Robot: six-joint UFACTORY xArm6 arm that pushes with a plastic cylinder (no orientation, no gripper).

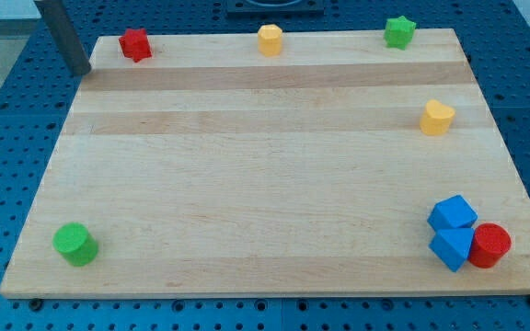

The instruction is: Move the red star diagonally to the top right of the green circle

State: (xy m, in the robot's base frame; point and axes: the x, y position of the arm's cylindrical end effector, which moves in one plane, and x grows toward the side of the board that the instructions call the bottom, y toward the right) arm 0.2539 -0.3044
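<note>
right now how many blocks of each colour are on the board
red: 2, star, cylinder
yellow: 2, top, right
green: 2, star, circle
blue: 2, upper, lower
total: 8

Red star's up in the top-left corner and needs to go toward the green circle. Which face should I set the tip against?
No grip here, only a push. The red star sits near the board's top-left corner; the green circle lies near the bottom-left. Set my tip, now just left of and below the star, against the star's upper side and push toward the view's bottom, probably stopping above and right of the circle.
</note>
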